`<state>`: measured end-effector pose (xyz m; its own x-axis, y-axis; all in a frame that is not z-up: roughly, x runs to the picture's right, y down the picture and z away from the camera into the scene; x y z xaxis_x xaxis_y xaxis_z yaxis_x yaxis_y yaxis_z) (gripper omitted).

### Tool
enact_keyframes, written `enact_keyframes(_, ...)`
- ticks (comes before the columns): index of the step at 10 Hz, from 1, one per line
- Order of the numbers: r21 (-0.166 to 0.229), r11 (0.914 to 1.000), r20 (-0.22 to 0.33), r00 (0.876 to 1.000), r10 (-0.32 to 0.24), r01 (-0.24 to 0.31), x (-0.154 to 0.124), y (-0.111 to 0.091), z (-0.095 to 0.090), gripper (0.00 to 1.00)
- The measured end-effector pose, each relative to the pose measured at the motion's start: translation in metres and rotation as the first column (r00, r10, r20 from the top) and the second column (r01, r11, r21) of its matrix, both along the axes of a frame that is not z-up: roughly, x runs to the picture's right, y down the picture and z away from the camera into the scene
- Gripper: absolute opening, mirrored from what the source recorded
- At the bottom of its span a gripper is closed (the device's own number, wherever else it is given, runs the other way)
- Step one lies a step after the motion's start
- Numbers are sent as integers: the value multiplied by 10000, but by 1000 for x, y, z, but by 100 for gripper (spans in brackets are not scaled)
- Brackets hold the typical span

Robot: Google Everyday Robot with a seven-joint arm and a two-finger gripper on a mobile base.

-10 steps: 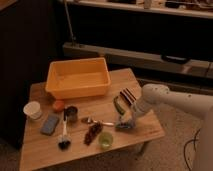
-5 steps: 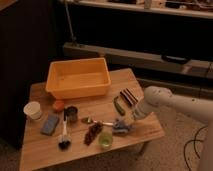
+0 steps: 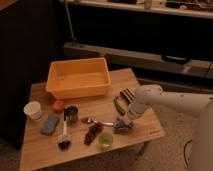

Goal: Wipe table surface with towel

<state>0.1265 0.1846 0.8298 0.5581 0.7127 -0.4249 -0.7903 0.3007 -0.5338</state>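
Observation:
The towel (image 3: 121, 125), a small lumpy blue-grey wad, lies on the light wooden table (image 3: 45, 154) near its right front corner. My gripper (image 3: 125, 119) comes in from the right on a white arm and points down onto the wad, shut on the towel. Most of the fingers are hidden against the cloth.
An orange bin (image 3: 78, 77) fills the back of the table. A striped object (image 3: 127, 94) and a green item (image 3: 118, 106) lie just behind the gripper. A spoon (image 3: 97, 121), green cup (image 3: 105, 140), dark red bits (image 3: 92, 133), brush (image 3: 63, 138), metal cup (image 3: 71, 114), sponge (image 3: 50, 124) and white cup (image 3: 33, 110) sit to the left.
The gripper has shifted slightly over the towel and closed its jaws on it. The other objects have not moved.

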Motion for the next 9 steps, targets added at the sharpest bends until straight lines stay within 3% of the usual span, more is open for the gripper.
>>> enact_keyframes(3,-56,9988,-1312,9903,468,-479,19,-5,1,0)
enact_keyframes(4,-198,9966,-1929,9784,746,-799,39,-3,0,0)
enact_keyframes(6,-578,9908,-2591,9603,1035,-1224,63,5,-1,0)
enact_keyframes(7,-819,9843,-2961,9468,1258,-1564,75,13,3,0)
enact_keyframes(9,-1057,9540,-4032,8891,2168,-2805,105,26,22,0)
